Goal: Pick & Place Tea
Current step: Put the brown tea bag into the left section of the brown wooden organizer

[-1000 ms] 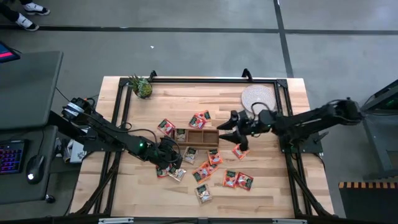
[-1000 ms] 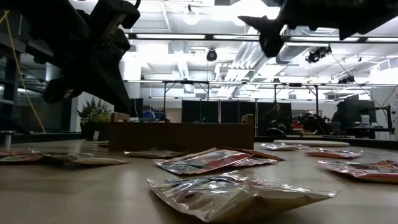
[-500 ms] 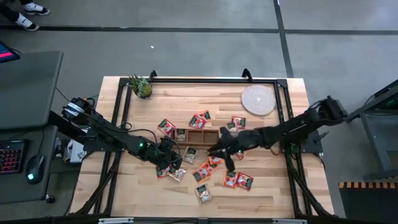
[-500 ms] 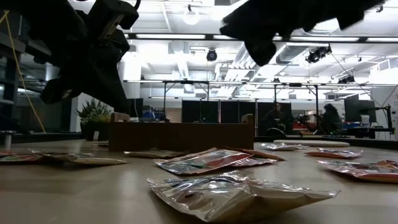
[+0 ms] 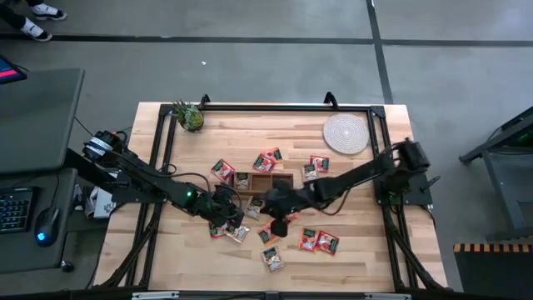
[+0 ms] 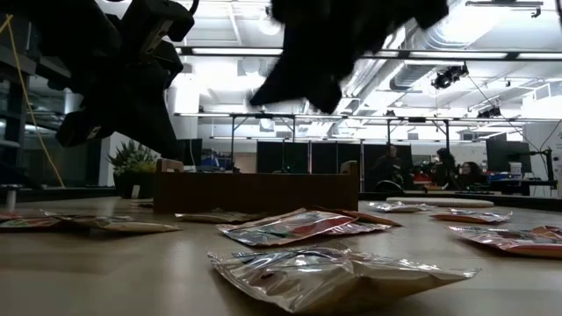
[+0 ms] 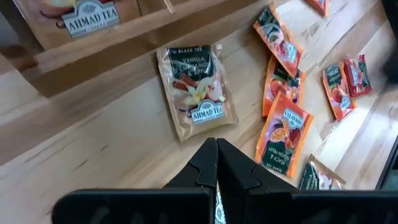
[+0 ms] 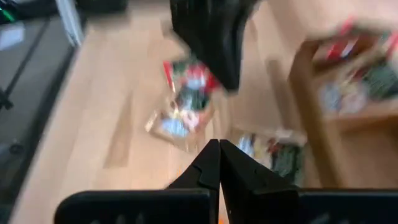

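Orange-red tea sachets (image 5: 318, 242) lay scattered on the desk (image 5: 366, 250) around the wooden box (image 5: 265, 183). The right claw (image 5: 265, 203) hovered clenched and empty near the box; the left claw (image 5: 231, 212) stayed clenched left of it.

tea sachets (image 5: 318, 242): orange-red with green and white patches
vanilla sachet (image 7: 198, 91): brown, pale flower picture, white lettering
wooden box (image 5: 268, 183): brown
table (image 5: 358, 250): pale wood, plank stripes
woven mat (image 5: 346, 133): pale, ringed weave
plant (image 5: 189, 115): green
frame (image 5: 266, 107): black
left gripper (image 7: 216, 149): black
right gripper (image 8: 218, 148): black
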